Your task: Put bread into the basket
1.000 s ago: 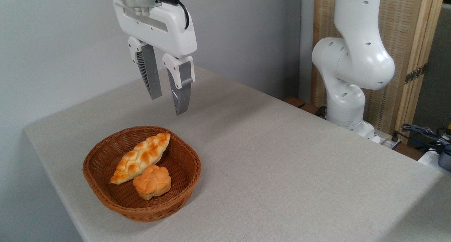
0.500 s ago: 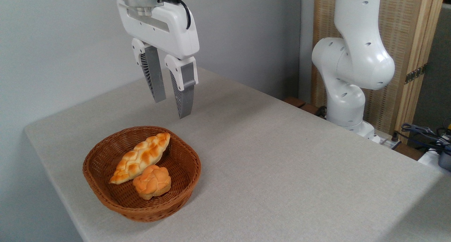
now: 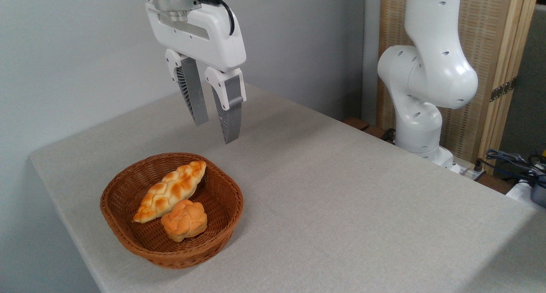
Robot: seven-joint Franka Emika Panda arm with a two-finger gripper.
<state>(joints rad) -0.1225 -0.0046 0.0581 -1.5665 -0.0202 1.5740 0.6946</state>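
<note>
Placing step looks finished: braid (image 3: 171, 190) and bun (image 3: 184, 219) both lying touching inside basket (image 3: 123, 237). Hand (image 3: 216, 130) empty, fingers parted, hanging above and behind the rim. No more bread visible on table (image 3: 341, 207). Next, probably just retreat; nothing blocking.

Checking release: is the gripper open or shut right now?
Open. The gripper hangs above the brown wicker basket with a clear gap between its grey fingers, nothing held.
</note>
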